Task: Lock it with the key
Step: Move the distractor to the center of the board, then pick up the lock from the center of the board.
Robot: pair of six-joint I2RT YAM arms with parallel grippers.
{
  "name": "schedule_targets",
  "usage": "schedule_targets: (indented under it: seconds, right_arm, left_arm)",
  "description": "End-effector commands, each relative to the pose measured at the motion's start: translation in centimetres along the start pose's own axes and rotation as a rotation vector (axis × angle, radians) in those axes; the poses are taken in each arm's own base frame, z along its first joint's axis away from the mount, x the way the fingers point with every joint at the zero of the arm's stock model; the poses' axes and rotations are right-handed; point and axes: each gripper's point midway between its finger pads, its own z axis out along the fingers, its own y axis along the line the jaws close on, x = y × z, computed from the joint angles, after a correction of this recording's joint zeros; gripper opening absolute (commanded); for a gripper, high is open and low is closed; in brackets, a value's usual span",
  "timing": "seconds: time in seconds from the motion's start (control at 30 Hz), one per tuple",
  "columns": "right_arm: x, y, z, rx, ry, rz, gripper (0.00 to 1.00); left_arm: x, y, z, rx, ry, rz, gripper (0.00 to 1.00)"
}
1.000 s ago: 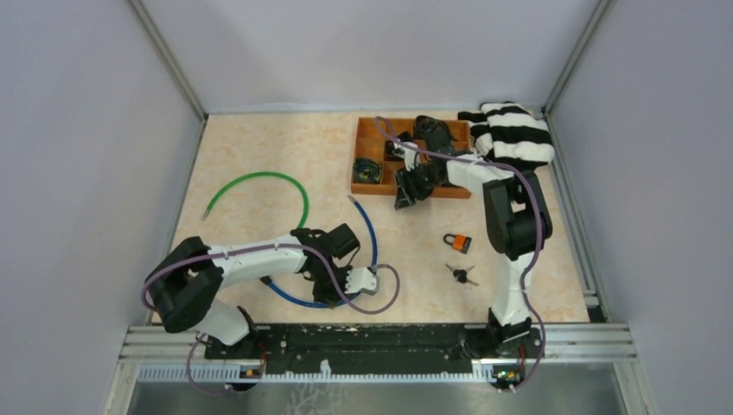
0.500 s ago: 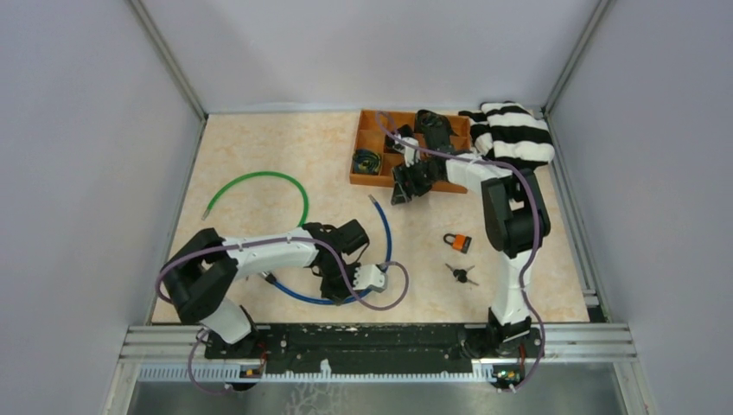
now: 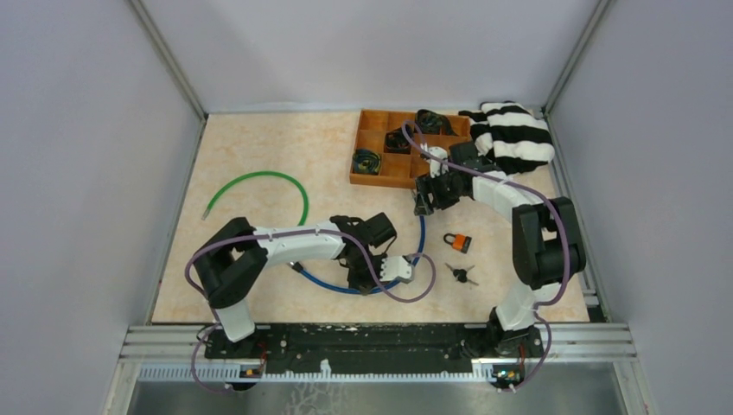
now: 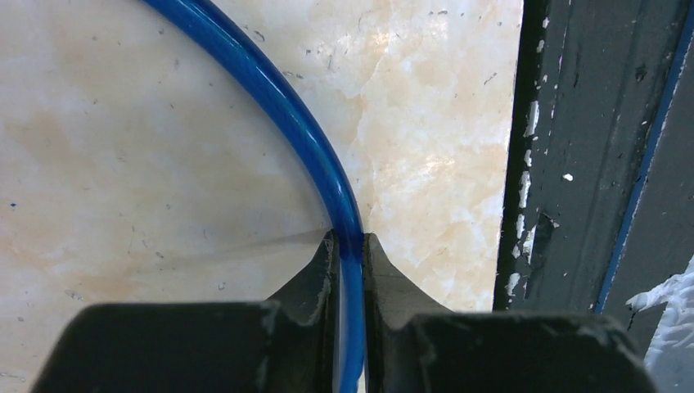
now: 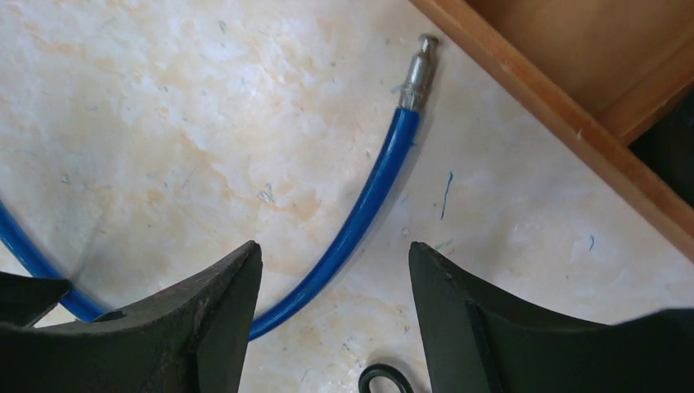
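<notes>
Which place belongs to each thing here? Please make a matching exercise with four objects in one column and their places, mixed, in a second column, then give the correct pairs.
Things:
1. blue cable
2. green cable
3. padlock
4. striped cloth

Places:
A. in the far right corner, beside the wooden tray
B. just beyond the keys, seen from the arm bases
C. pinched in the left gripper
D. lying free on the left half of the table

Pairs: 1-C, 2-D, 3-B, 4-A.
</notes>
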Motion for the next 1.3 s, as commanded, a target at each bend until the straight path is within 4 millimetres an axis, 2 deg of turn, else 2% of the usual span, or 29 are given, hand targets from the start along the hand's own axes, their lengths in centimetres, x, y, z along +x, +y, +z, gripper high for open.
schedule_targets:
  seconds: [0.0,0.27,0.63,0.77,1.1,1.27]
  right_arm:
    - [-0.2,-1.0,-0.4,0.091,-0.025,0.0,0.65]
    - [0.2,-1.2,1.5,0.161,0.004,-0.051,0.59]
    - [0.4,-1.0,3.6,0.223,0.038,-0.131,0.52]
    - [0.8,-1.2,4.0,0.27,0.052,-0.167,0.49]
    - [2.1,-2.9,4.2,0.388,0.063,-0.169,0.29]
    - [2.4,-3.4,3.7,0.423,0.058,-0.158,0.18]
  left_arm:
    - [-2.6,1.4,0.8,-0.031,-0.06,0.06,0.01]
    - [-2.4,1.1,0.9,-0.032,-0.069,0.06,0.06]
    - [-2.3,1.1,0.7,-0.05,-0.074,0.058,0.19]
    - [-2.4,1.2,0.4,-0.065,-0.08,0.061,0.27]
    - [-1.9,1.5,-0.5,-0.11,-0.07,0.066,0.45]
    - [-0.9,1.6,-2.1,-0.148,-0.062,0.063,0.6]
